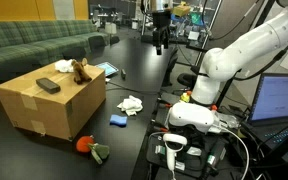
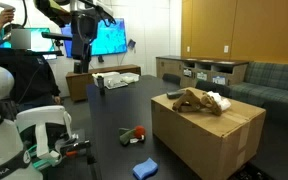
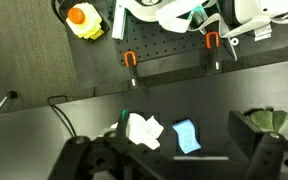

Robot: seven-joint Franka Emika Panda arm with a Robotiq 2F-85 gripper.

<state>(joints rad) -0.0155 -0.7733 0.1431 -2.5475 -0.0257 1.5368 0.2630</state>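
In the wrist view the pincer hangs high above the dark desk. Its two black fingers are spread wide apart and grip nothing. Well beneath it lies a crumpled white cloth, with a small light-blue rectangular sponge just beside it at 3 o'clock. In an exterior view, a large brown cardboard box stands near the cloth at 9 o'clock. The box carries a brown plush animal and a flat black remote. A red-and-green plush toy lies at 5 o'clock of the box. Farther off, at 11 o'clock, stands a green upholstered sofa.
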